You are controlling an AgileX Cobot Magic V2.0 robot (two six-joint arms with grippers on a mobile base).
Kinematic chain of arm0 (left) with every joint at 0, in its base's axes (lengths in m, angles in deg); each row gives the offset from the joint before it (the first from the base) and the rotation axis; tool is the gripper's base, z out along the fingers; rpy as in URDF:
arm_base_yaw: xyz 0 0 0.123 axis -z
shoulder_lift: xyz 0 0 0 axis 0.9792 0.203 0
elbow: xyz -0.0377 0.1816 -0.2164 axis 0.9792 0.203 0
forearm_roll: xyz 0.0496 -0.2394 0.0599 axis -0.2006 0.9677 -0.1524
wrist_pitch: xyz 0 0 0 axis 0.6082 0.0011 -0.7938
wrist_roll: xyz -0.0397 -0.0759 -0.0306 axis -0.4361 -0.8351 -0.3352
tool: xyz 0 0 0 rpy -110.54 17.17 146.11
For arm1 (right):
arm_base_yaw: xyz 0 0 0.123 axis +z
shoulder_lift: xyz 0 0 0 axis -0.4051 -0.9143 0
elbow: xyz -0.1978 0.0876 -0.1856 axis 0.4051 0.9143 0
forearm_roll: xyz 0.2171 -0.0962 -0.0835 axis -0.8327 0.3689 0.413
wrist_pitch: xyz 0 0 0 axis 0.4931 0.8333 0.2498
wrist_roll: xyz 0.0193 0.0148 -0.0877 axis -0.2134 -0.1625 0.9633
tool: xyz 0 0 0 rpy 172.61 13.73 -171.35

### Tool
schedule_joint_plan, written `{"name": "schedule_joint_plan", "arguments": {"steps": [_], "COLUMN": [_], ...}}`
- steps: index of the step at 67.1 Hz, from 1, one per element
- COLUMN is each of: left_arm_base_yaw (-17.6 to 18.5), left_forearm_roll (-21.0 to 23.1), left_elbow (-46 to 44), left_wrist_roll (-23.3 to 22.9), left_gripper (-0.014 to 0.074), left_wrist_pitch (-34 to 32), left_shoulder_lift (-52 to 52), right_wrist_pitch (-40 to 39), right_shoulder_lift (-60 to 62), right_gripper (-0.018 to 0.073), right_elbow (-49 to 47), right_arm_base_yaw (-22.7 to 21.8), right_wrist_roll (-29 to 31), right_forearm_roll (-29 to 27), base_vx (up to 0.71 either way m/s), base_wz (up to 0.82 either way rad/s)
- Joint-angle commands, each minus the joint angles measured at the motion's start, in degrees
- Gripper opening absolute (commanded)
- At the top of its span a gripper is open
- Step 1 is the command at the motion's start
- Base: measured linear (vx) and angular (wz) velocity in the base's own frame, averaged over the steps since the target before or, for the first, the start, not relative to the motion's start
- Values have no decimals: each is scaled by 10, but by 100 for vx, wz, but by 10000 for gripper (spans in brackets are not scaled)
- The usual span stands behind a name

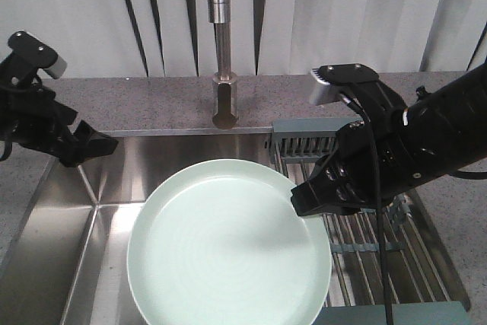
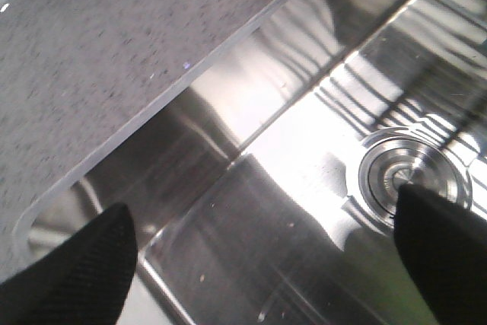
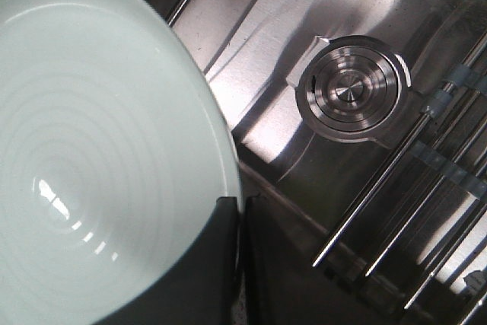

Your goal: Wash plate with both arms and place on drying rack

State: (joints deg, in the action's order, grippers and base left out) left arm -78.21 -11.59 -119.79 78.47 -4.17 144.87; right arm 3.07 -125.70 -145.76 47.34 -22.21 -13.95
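Observation:
The pale mint-green plate [image 1: 228,245] hangs tilted over the steel sink, held by its right rim. My right gripper [image 1: 298,205] is shut on that rim; in the right wrist view the plate [image 3: 91,150] fills the left side and the two black fingers [image 3: 221,264] pinch its edge. My left gripper [image 1: 103,144] hovers over the sink's far left corner, apart from the plate, open with nothing between its fingertips [image 2: 76,272]. The drying rack [image 1: 365,241] of steel rods lies across the sink's right side, under my right arm.
A steel faucet [image 1: 223,43] rises behind the sink on the speckled grey counter [image 1: 137,97]. The round steel drain [image 3: 351,95] sits in the basin floor beside the rack rods [image 3: 380,188]. The drain [image 2: 411,176] also shows below my left gripper.

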Motion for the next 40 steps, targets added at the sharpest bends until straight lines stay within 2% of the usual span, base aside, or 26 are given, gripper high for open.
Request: {"name": "schedule_joint_plan", "arguments": {"steps": [1, 9, 16, 32, 40], "left_arm_base_yaw": [4, 4, 4, 4, 4], "left_forearm_roll": [88, 149, 190, 230, 241], "left_elbow": [-45, -79, -115, -205, -250], "left_wrist_roll": [81, 153, 186, 233, 234], "left_gripper": [627, 627, 627, 624, 621], "left_wrist_pitch": [22, 52, 81, 144, 159], "left_shoulder_lift": [16, 57, 95, 175, 209], "right_wrist_pitch": [-17, -17, -17, -17, -17], "right_shoulder_lift": [18, 18, 18, 18, 18], "right_gripper": [-1, -1, -1, -1, -1], "right_elbow": [-14, -14, -14, -14, -14], "right_arm_base_yaw": [-2, -2, -2, -2, -2], "right_wrist_roll": [3, 3, 3, 3, 3], "right_forearm_roll": [-21, -21, -21, -21, -21], "base_vx": [0, 0, 0, 0, 0], "base_wz": [0, 0, 0, 0, 0]}}
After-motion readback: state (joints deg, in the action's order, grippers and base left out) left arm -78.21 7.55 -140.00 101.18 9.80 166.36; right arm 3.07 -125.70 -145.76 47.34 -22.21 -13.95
